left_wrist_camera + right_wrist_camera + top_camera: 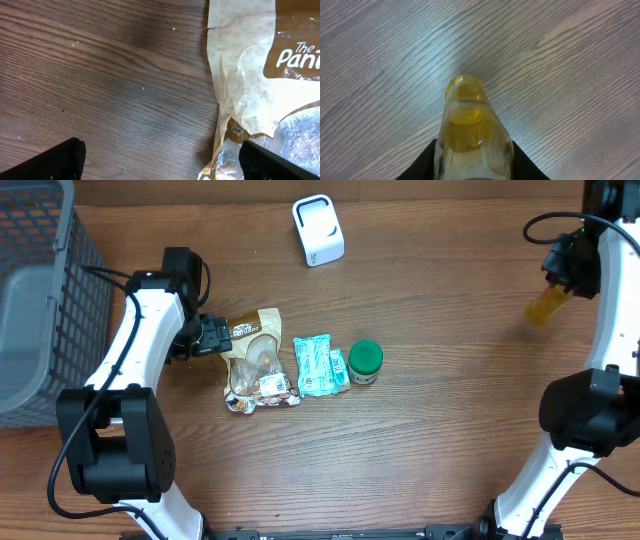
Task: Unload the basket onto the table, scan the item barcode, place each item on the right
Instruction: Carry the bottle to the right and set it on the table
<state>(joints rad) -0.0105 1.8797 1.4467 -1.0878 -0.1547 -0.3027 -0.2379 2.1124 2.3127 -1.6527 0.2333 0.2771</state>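
Wide wooden counter [440,450], and the biggest thing on it is the grey mesh basket [40,300], far out to the left of the white scanner [318,230]. My guess is that it is the drop-off for scanned goods.

Next in size is the brown snack bag [258,360], lying flat on the robot's side of the scanner and a little to its left. The left gripper [215,337] sits at the bag's left edge with its jaws spread wide and nothing between them. In the left wrist view one finger is over bare wood and the other over the crinkled bag edge [250,75], so it looks lined up for a pinch, not yet taken.

The scanner itself stands alone at the far side of the counter, its face turned toward the open wood.

On the robot's side of it and just to the right of the bag lies a teal packet [318,365], and beside that a green-lidded jar [365,362]. The three make a tight row.

Smallest is the item in play, the yellow bottle [545,307], lifted off the counter well to the right of the scanner. The right gripper [558,285] is clamped around its body, with the far end sticking out past the fingers in the right wrist view [470,130]. No barcode shows from here. The path across to the scanner looks free, and the row of goods lies nearer the robot than that line.
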